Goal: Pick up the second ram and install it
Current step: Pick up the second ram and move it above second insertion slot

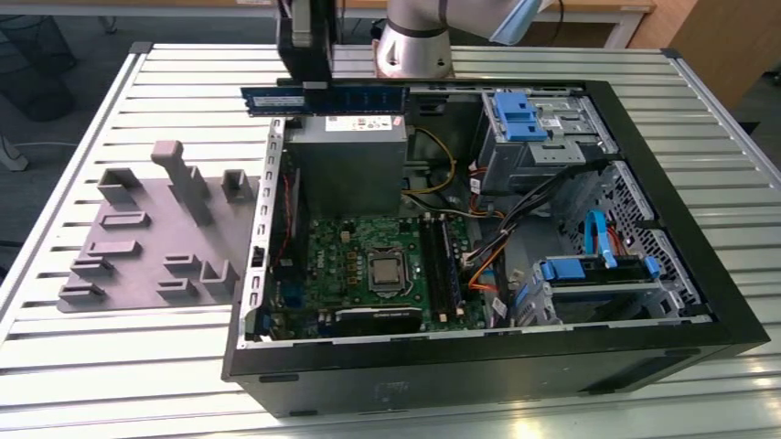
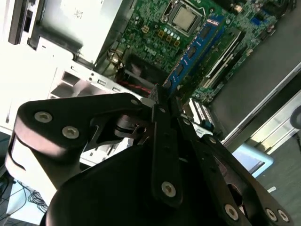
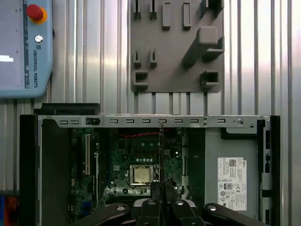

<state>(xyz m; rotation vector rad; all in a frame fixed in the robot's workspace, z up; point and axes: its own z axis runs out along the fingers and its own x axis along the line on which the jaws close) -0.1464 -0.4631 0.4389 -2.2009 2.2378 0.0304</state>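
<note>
We see the hand [image 1: 306,82] clamped on the second ram [image 1: 354,99], its fingers [image 2: 162,141] drawn together in the second wrist view. The ram is a long, thin, dark-blue stick with a pale label left of its middle. It hangs level, lengthwise across the exterior view, above the far wall of the open computer case [image 1: 488,370] and just over the grey power supply [image 1: 347,160]. Below lies the green motherboard [image 1: 354,261]. A grey parts holder [image 1: 134,242] sits on the slatted worktop [image 1: 110,366] beside the case.
</note>
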